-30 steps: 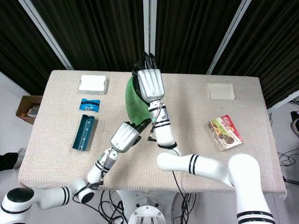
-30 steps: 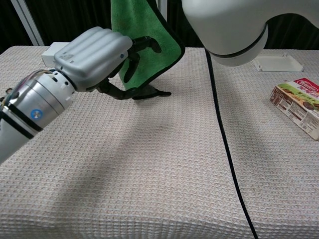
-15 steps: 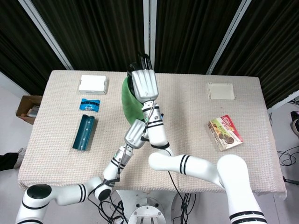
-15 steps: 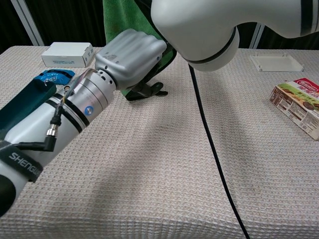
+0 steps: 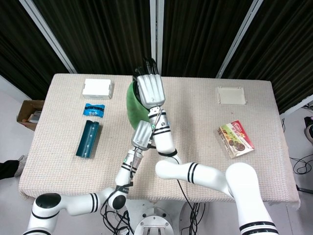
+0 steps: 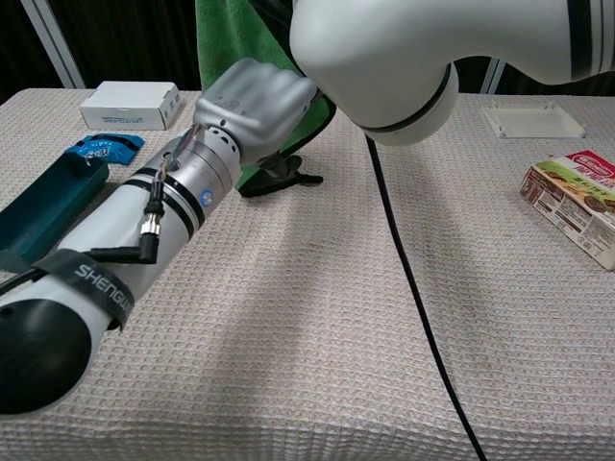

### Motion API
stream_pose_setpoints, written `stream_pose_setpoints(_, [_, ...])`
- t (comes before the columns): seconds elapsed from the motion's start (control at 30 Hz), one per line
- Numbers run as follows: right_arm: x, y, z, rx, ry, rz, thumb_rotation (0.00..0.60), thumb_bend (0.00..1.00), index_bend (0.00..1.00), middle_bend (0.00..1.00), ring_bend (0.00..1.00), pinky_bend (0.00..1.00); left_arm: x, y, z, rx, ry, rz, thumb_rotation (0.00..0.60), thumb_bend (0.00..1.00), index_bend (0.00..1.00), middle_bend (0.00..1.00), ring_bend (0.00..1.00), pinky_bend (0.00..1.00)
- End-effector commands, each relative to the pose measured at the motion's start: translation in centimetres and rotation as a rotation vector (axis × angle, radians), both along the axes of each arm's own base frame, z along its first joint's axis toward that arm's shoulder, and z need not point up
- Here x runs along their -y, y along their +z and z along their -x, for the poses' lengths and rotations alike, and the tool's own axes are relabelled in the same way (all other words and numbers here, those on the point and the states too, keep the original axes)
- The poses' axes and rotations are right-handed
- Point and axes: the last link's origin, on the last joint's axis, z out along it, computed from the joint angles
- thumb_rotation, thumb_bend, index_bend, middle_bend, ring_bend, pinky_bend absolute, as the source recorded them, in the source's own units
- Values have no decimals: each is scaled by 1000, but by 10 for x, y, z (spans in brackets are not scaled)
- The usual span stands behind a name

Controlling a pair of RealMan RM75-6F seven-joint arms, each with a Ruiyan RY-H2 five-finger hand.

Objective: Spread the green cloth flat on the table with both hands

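Note:
The green cloth point(image 5: 131, 105) point(image 6: 231, 38) hangs bunched above the middle of the table's far half. My right hand point(image 5: 149, 90) grips its top, raised high over the table. My left hand point(image 5: 142, 133) point(image 6: 255, 101) is at the cloth's lower end, close to the tabletop. The cloth's dark lower corner lies on the table. The back of the left hand hides whether its fingers grip the fabric. In the chest view my right forearm point(image 6: 384, 58) fills the top and hides the right hand.
On the left are a white box point(image 5: 97, 88) point(image 6: 130, 104), a blue packet point(image 5: 94, 109) point(image 6: 101, 146) and a teal tray point(image 5: 88, 139) point(image 6: 48, 197). To the right lie a flat white square point(image 5: 231, 95) point(image 6: 533, 120) and a biscuit box point(image 5: 235, 139) point(image 6: 577, 202). A black cable point(image 6: 413, 307) hangs over the table's middle.
My left hand has moved forward and right to the cloth's lower end, and its open fingers have gone behind the hand. The right hand and cloth have shifted slightly left.

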Motion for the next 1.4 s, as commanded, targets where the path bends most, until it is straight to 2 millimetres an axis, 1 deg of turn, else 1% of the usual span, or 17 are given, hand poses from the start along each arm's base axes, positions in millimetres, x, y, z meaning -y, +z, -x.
stream_pose_setpoints(0.03, [1,1,2,-1,-1,3,600,612,750,289,0,0,2,2,-2,25,1,-26,600,344,234,801,888,928])
stream_pose_setpoints(0.2, [1,4,6,14,-3,-4,600,611,750,289,0,0,2,6,7,55,-53,-93,600,345,380,747,880,929])
stream_pose_setpoints(0.33, [0,6,10,23,-2,-12,600,611,750,289,0,0,-7,7,16,81,-62,-128,600,346,442,727,878,935])
stream_pose_setpoints(0.5, [-2,8,13,24,0,-17,600,609,751,289,0,0,-13,11,23,109,-73,-157,600,361,471,717,878,942])
stream_pose_setpoints(0.67, [-4,11,17,35,-1,-21,600,608,751,289,0,0,-11,14,28,204,-104,-146,600,432,621,746,882,949])
stream_pose_setpoints(0.7, [-4,12,19,36,-2,-20,600,608,751,289,0,0,-10,15,30,223,-111,-146,600,440,638,752,883,950])
stream_pose_setpoints(0.8, [-4,17,29,50,-16,-26,600,608,751,288,0,0,-9,19,39,271,-151,-140,600,474,703,782,887,957])
stream_pose_setpoints(0.9, [-6,23,41,58,-29,-46,600,609,750,287,0,0,-6,25,50,295,-213,-120,600,492,738,802,888,960])
stream_pose_setpoints(1.03, [-15,36,64,61,-40,-90,600,608,750,285,0,0,-6,44,69,306,-313,-81,600,516,765,808,887,957])
stream_pose_setpoints(1.17, [-20,51,82,53,-57,-109,600,608,750,284,0,0,-15,65,85,215,-408,-104,600,517,766,809,880,953])
stream_pose_setpoints(1.27, [-20,61,91,56,-71,-114,600,608,749,283,0,0,-25,82,95,165,-447,-138,600,518,766,809,867,952])
stream_pose_setpoints(1.4, [-16,69,95,66,-85,-100,600,608,749,283,0,0,-39,102,105,82,-473,-179,600,519,765,809,854,952])
